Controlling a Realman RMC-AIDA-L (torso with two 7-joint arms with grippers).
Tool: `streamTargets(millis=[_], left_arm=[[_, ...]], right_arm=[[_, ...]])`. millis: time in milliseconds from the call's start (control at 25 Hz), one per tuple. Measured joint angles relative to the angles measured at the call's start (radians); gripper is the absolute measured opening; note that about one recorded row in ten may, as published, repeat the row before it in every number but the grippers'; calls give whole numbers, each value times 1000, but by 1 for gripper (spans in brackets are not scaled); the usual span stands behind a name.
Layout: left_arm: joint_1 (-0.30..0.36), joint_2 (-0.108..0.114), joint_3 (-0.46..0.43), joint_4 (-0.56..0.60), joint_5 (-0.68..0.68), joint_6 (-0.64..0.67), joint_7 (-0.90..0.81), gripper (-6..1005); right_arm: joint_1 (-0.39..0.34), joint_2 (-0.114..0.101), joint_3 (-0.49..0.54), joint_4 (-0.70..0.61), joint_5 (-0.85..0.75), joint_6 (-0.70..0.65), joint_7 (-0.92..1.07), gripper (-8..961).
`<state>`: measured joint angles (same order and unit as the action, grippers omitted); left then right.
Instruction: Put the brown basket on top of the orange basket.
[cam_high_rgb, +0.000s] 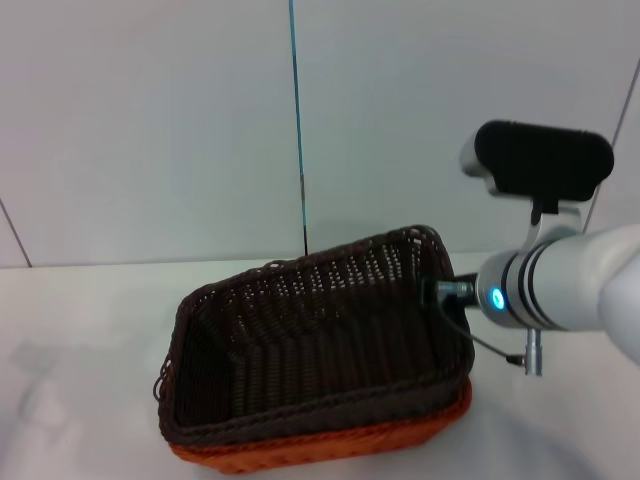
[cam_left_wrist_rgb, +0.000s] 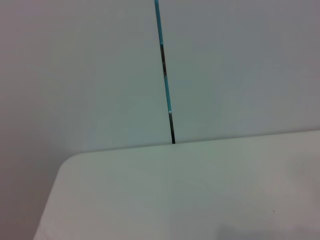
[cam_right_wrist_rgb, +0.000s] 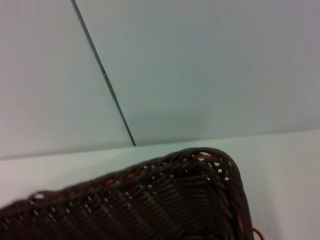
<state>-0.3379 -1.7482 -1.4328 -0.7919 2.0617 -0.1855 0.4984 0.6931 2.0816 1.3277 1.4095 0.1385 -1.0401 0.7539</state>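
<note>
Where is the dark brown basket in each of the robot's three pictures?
Head view: the brown basket is low in the middle, nested in the orange basket, with the right gripper at its far right rim.
Left wrist view: not in it, only table and wall.
Right wrist view: its rim corner fills the bottom.
Shared landmark: the blue wall seam.

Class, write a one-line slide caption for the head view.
Brown basket nested in the orange basket, right claw at its rim.
</note>
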Motion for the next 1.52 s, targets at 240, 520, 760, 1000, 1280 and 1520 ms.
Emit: streamTargets(millis=[240,520,760,1000,1280,1520], left_arm=[[0,-18,-2,12,0,4,0,935],[-13,-47,-10,29,6,19,5,935],[-29,-55,-17,51,7,32,6,935],[-31,-55,-20,74,7,40,6,935],[-31,-49,-21,84,3,41,2,935],[-32,-54,-23,85,3,40,2,935]], right_arm=[[4,0,-33,-67,-28,17,-3,164],[-9,-4,-42,-114,-127,34,-17,164],[-13,-5,-29,-150,-139,56,-42,165],[-9,-2,-35,-192,-94,162,-45,187],[-3,-1,-37,-191,-17,177,-88,391],[-19,-3,-33,-126,-6,119,-104,569]])
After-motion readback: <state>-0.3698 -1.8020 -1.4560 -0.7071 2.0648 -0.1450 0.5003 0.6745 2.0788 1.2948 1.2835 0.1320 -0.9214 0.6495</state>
